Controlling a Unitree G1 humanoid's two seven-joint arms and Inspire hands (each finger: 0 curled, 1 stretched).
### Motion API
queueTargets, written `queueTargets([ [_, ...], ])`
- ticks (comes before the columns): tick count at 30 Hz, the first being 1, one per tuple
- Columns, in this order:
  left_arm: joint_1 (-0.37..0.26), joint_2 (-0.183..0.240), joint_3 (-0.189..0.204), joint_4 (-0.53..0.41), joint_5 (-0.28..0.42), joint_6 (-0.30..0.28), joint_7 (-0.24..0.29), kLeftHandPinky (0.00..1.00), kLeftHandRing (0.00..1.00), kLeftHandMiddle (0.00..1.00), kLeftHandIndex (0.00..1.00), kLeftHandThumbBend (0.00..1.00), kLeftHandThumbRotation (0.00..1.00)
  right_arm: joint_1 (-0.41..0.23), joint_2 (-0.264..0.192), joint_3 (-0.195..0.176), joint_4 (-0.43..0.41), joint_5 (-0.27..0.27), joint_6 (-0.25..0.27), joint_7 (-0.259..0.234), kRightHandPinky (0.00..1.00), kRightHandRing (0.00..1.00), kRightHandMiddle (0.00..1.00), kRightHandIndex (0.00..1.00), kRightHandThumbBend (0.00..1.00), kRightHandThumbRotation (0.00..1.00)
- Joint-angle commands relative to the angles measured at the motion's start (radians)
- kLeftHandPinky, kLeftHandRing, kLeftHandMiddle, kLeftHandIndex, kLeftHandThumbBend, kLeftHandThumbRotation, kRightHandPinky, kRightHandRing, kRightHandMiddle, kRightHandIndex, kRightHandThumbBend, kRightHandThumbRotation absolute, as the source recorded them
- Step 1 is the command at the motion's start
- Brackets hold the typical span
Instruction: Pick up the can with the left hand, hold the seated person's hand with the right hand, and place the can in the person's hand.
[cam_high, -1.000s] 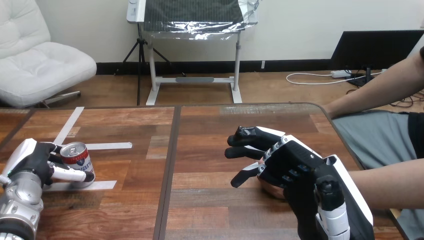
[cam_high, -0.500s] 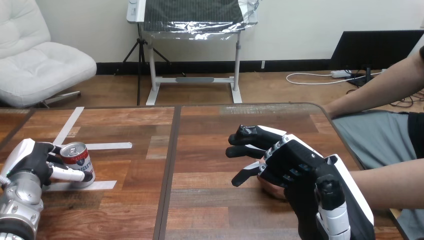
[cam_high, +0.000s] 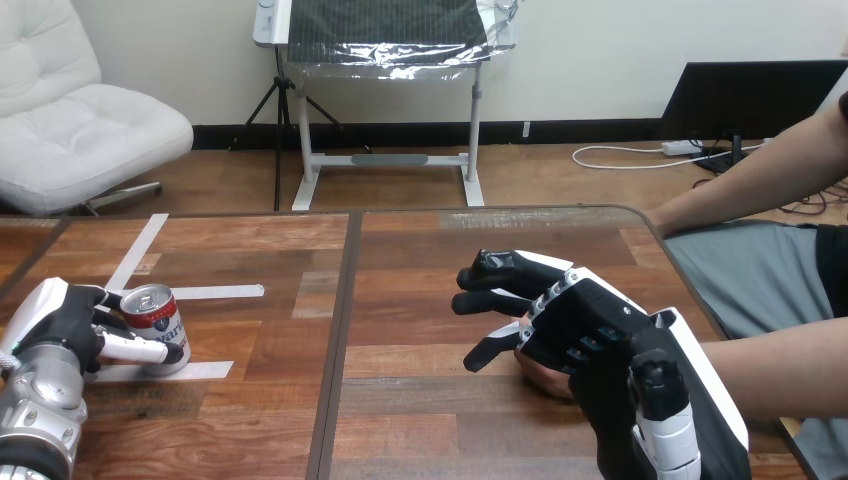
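A silver can (cam_high: 156, 313) with a red and blue label stands upright on the wooden table (cam_high: 400, 300) at the far left, on a strip of pale tape. My left hand (cam_high: 62, 325) is shut on it, with the fingers behind it and the thumb across its front. My right hand (cam_high: 590, 325) is held raised above the table's right, over the person's hand (cam_high: 543, 375). Just a small rounded part of that hand shows under my palm. The person's forearm (cam_high: 780, 365) runs in from the right edge.
Pale tape strips (cam_high: 215, 292) lie behind and under the can at the table's left. A dark seam (cam_high: 338, 340) runs down the table between my two hands. The person's other arm (cam_high: 760, 180) crosses the upper right, beyond the table's corner.
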Motion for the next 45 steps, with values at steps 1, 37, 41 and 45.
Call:
queueTargets([
  [1, -0.088, 0.0, -0.015, -0.008, 0.007, 0.0, 0.024, 0.58, 0.65, 0.69, 0.68, 0.8, 0.06, -0.022, 0.013, -0.007, -0.048, -0.002, -0.02, -0.01, 0.53, 0.74, 0.77, 0.75, 0.78, 0.92],
  [37, -0.082, -0.012, -0.026, -0.005, 0.002, -0.01, 0.066, 0.62, 0.73, 0.78, 0.78, 0.88, 0.2, -0.007, 0.012, -0.006, -0.051, -0.002, -0.03, -0.004, 0.55, 0.75, 0.77, 0.76, 0.75, 0.93],
  [41, -0.084, -0.013, -0.028, -0.007, 0.003, -0.007, 0.065, 0.63, 0.74, 0.79, 0.79, 0.87, 0.2, -0.004, 0.013, -0.006, -0.055, -0.005, -0.029, -0.007, 0.55, 0.75, 0.77, 0.76, 0.75, 0.93],
  [45, -0.085, -0.014, -0.029, -0.006, 0.004, -0.008, 0.065, 0.64, 0.75, 0.8, 0.8, 0.87, 0.21, 0.0, 0.013, -0.005, -0.058, -0.007, -0.027, -0.009, 0.55, 0.75, 0.77, 0.76, 0.75, 0.93],
])
